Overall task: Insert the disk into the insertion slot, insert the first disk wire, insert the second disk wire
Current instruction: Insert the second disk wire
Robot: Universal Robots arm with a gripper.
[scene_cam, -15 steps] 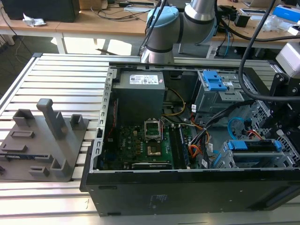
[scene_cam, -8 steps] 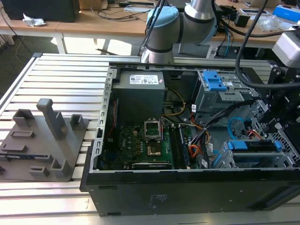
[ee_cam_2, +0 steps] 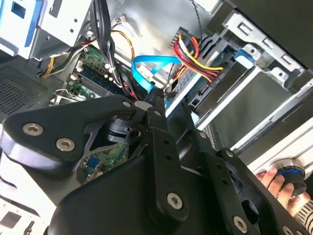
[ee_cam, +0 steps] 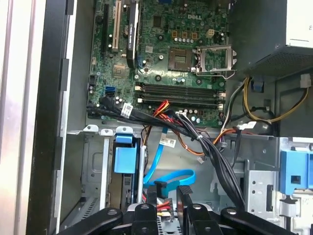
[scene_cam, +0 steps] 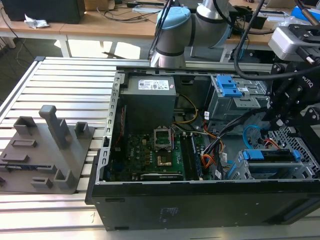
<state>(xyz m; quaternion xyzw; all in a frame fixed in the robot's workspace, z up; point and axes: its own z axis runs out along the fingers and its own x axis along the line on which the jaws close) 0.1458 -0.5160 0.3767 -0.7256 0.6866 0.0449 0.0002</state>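
Note:
My gripper (ee_cam: 167,192) hangs over the drive corner of the open computer case, on the exterior view's right (scene_cam: 282,125). The second disk wire (ee_cam: 171,175), a thin light-blue cable, curls in a loop, and its black plug sits between my fingertips (ee_cam_2: 157,93). The gripper is not yet shut on that plug. The disk (scene_cam: 272,159), with its blue bracket (ee_cam: 125,157), lies inside the insertion slot (scene_cam: 300,147), the perforated silver-grey cage. The first disk wire (scene_cam: 270,143), a thin orange-red and black bundle, runs just under the gripper (ee_cam: 164,203).
The motherboard (ee_cam: 166,54) and the power supply (scene_cam: 150,100) fill the case's other side. A thick black cable bundle (ee_cam: 215,156) crosses beside the gripper. A taller grey bay with blue latches (scene_cam: 230,90) stands behind. A person's hand (ee_cam_2: 274,180) rests outside the case. A grey fixture (scene_cam: 47,150) sits on the table.

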